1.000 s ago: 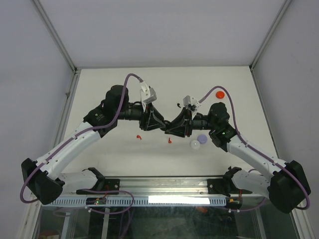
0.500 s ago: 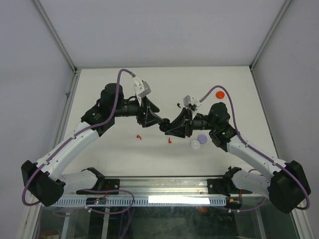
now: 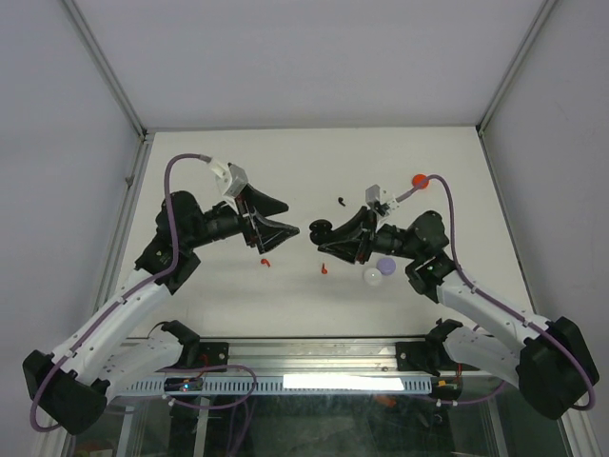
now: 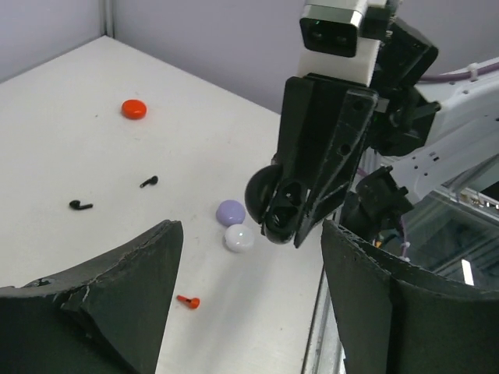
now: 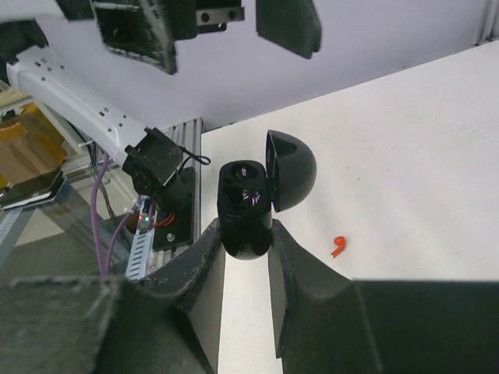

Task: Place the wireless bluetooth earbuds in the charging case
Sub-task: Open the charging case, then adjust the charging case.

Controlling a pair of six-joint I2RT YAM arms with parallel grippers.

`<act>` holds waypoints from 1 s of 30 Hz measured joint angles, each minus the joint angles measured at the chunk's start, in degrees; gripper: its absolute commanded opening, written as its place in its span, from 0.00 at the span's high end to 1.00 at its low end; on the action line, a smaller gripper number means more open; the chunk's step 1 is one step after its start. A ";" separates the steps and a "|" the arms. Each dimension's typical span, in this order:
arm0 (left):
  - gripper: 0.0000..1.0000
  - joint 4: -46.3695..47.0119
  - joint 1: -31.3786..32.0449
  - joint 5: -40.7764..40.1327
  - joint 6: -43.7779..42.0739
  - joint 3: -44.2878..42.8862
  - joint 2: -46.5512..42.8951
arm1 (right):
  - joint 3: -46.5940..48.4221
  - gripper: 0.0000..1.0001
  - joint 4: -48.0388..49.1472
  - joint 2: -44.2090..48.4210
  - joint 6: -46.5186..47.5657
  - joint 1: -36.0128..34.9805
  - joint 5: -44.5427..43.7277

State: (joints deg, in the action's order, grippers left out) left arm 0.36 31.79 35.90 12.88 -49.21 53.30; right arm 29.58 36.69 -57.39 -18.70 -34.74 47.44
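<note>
We see the right gripper point(image 3: 329, 236) clamping the black charging case point(image 5: 246, 209), lid open, likely offered for loading, while the left gripper point(image 3: 291, 217) hangs opposite, spread wide, empty.

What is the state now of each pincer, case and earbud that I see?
Left pincer, open, empty.
Right pincer, shut on the black case.
Black case, lid open, held off the table.
Red case, closed, on the table.
Lilac case, closed, on the table.
White case, closed, beside the lilac one.
Black earbuds, loose on the table.
Red earbuds, loose on the table.
</note>
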 measured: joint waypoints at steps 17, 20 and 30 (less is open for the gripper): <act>0.40 33.75 1.29 3.54 23.30 12.85 2.75 | -1.44 1.00 17.90 -0.83 -10.45 -2.34 -5.90; 0.43 36.48 2.08 3.67 24.37 12.85 3.85 | -1.44 1.00 18.45 -1.90 -10.82 -3.37 -6.60; 0.41 40.13 3.91 3.52 24.63 14.10 4.37 | -1.44 1.00 19.82 -2.95 -11.26 -4.70 -10.05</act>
State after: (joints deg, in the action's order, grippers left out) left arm 40.49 35.70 39.42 37.52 -35.11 57.67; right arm 28.14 56.51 -60.34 -29.95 -39.44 37.39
